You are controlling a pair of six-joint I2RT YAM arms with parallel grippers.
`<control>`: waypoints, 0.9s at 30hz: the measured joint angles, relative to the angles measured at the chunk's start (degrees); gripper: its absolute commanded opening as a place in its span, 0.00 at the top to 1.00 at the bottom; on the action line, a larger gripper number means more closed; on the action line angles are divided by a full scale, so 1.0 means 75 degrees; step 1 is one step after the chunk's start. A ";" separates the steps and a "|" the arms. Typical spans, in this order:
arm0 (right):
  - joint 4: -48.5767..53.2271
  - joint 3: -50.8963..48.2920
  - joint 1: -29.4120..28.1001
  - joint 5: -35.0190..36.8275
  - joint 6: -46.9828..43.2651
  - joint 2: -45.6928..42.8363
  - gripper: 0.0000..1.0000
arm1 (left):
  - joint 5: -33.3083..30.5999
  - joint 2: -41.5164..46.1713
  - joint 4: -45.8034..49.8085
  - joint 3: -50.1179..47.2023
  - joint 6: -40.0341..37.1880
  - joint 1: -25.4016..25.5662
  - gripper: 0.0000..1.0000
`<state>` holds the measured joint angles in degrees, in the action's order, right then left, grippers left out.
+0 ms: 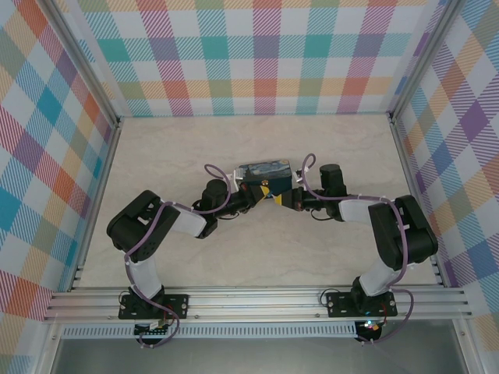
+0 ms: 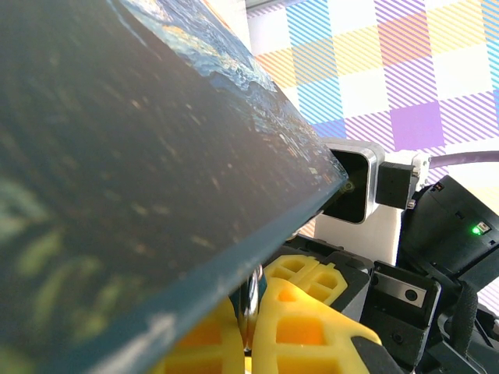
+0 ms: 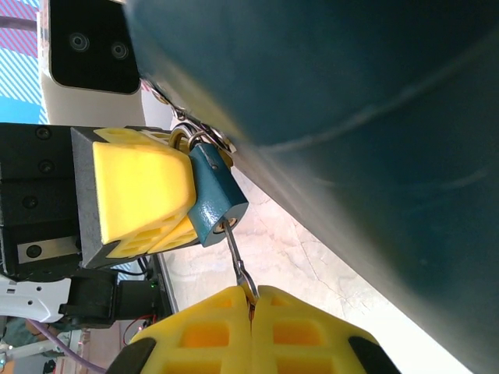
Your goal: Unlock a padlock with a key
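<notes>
Key [image 3: 236,257], pinched by right gripper [image 3: 251,300], sits in padlock [image 3: 212,195] held by left gripper [image 3: 175,212].

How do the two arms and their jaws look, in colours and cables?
Both the left arm and right arm have black joints, white links and a looped purple cable. Their jaws are yellow, with square recesses.

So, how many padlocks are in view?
1. The blue padlock sits at the tin's edge in the left gripper, the key in its keyhole pinched by the right gripper. Others may hide behind the tin.
</notes>
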<state>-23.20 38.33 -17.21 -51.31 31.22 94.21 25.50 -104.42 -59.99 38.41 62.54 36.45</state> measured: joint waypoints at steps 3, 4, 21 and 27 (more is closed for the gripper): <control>-0.0160 0.0020 0.0000 -0.0114 0.0163 0.0119 0.96 | -0.0044 0.0000 -0.0017 0.0000 0.0003 0.0000 1.00; -0.0207 0.0020 0.0000 -0.0119 0.0224 0.0137 0.96 | -0.0064 0.0000 -0.0017 0.0000 0.0003 0.0000 1.00; -0.1358 0.0050 0.0000 -0.0458 0.1667 0.0501 0.96 | -0.0233 0.0000 -0.0251 0.0003 -0.0029 -0.0067 1.00; -0.1329 0.0079 0.0044 -0.0472 0.1437 0.0501 0.96 | -0.0131 0.0000 -0.0224 0.0017 -0.0096 -0.0087 1.00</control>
<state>-33.17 38.92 -16.88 -54.85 42.00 97.97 24.51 -104.42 -61.67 38.54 61.82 35.79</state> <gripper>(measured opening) 0.057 0.057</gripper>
